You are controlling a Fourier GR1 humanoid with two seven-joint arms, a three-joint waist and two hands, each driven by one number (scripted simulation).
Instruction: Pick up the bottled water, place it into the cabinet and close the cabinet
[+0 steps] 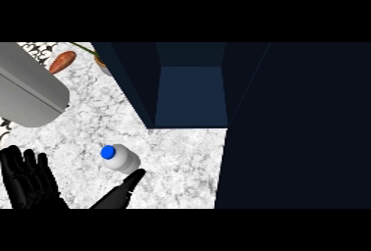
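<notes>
1. On the table (174,162), just in front of the open cabinet (190,93), the bottle (120,159) stands with its blue cap (109,152) tipped toward the camera.
2. The left hand points its thumb at the bottle's near side, tip about touching it, grasping nothing.
3. The left hand (27,177) rests at the lower left edge, fingers released.
4. To do the grasp well, I judge the left hand should bring thumb and fingers around the bottle's body below the cap before closing; a push from the tips could topple it.
5. Room: bare table lies around the bottle; the cabinet's open door (290,127) walls off the right, and a grey cylinder (29,88) and a carrot (63,61) sit well apart at upper left.
</notes>
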